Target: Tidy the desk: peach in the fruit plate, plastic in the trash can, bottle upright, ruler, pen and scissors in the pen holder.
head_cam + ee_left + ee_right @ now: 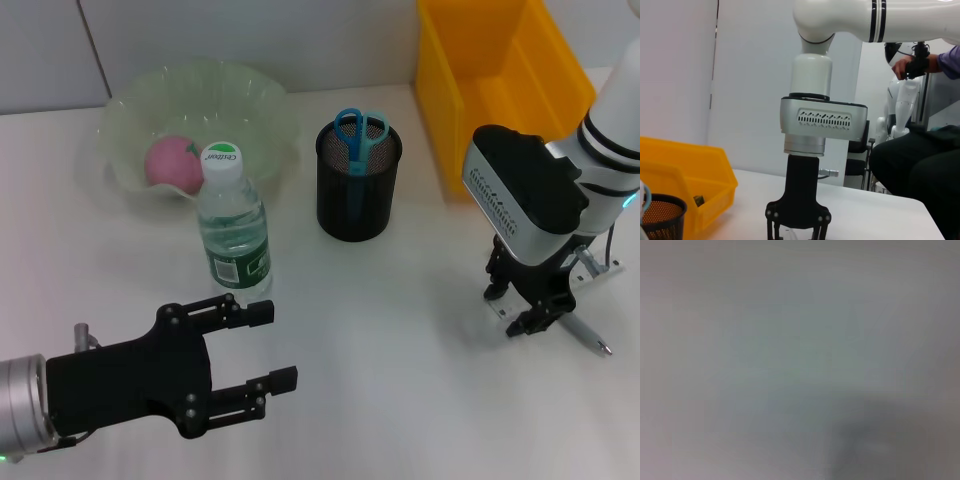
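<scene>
A pink peach (173, 163) lies in the pale green fruit plate (262, 110). In front of the plate a clear bottle (234, 235) with a white cap stands upright. The black mesh pen holder (357, 195) holds blue-handled scissors (360, 133). At the right, a pen (585, 337) lies on the table. My right gripper (510, 312) is down at the table just left of the pen, open, and also shows in the left wrist view (797, 231). My left gripper (272, 346) hovers open and empty in front of the bottle. A clear plastic ruler lies under my right gripper.
A yellow bin (470, 70) stands at the back right, close behind my right arm. It also shows in the left wrist view (687, 175), beside the holder (660, 212). The right wrist view is a grey blur.
</scene>
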`<state>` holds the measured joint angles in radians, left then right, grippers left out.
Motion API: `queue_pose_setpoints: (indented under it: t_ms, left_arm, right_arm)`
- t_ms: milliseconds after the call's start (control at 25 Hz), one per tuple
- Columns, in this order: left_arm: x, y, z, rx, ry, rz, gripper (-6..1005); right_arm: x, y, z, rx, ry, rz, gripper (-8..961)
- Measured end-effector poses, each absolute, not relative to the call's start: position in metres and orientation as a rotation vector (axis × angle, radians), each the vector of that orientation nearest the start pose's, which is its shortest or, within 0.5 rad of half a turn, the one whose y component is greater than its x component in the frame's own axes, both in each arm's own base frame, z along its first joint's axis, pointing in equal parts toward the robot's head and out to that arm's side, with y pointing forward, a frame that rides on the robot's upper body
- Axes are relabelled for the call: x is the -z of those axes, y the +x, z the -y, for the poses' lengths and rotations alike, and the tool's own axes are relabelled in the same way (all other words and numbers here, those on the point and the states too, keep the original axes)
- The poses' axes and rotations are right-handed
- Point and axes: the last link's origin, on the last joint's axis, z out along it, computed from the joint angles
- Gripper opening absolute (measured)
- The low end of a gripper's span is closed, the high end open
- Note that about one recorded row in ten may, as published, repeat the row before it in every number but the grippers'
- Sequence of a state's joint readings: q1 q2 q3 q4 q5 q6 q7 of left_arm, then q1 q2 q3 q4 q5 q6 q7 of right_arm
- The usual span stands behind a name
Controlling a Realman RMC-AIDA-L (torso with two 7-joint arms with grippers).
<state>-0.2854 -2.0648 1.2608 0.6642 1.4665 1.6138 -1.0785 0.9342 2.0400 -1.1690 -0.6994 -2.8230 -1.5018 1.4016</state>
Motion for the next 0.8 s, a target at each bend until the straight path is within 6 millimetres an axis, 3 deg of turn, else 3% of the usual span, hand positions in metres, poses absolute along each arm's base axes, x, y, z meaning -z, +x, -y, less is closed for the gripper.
queue_pose_setpoints:
  t_ms: [120, 360, 680, 800]
  left_arm:
    - [0.036, -0.251, -0.256, 0.996, -2.820, 0.288, 695]
    - [0.036, -0.251, -0.256, 0.998, -2.821, 0.287, 695]
    - [0.036, -0.251, -0.256, 1.000, -2.824, 0.288, 694]
    - [0.035, -0.250, -0.256, 1.006, -2.829, 0.289, 694]
  right_arm:
    - [0.016, 0.222, -0.389, 1.032, -3.049, 0.363, 558]
    - [0.017, 0.220, -0.390, 1.025, -3.039, 0.352, 395]
    - [0.004, 0.198, -0.391, 0.977, -3.009, 0.290, 389]
    - [-0.014, 0.175, -0.388, 0.886, -2.984, 0.262, 388]
